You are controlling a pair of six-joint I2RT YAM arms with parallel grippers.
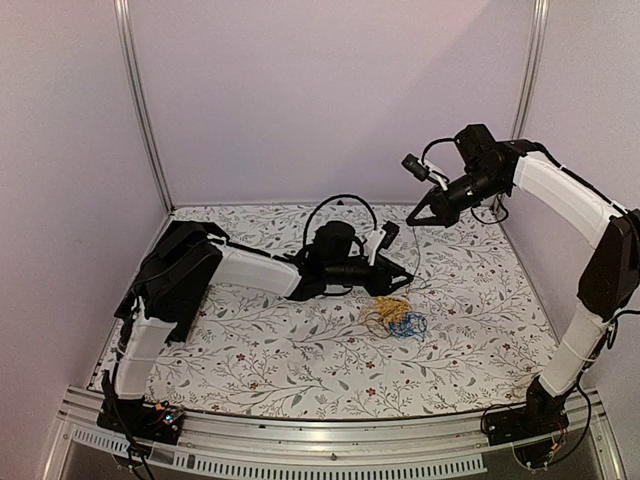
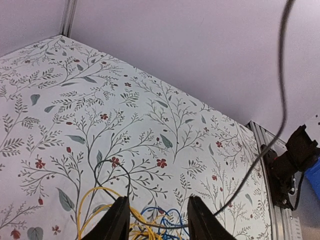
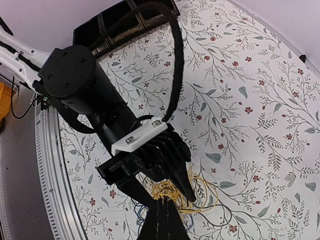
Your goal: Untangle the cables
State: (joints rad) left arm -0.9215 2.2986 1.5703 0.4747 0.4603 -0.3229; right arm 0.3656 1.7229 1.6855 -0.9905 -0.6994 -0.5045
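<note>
Left gripper (image 2: 160,224) is hovering low over the table (image 2: 60,100) with its jaws standing apart. The cables (image 1: 396,318) are lying right at its tips, yellow and blue loops showing between and just under the two fingers (image 2: 119,220). Right gripper (image 1: 414,219) is hanging high, well above and beyond the bundle. Its jaws are pressing together on a dark strand (image 2: 281,115) that is running from the tangle up to them. Everything else is sitting in one heap below the left tips.
</note>
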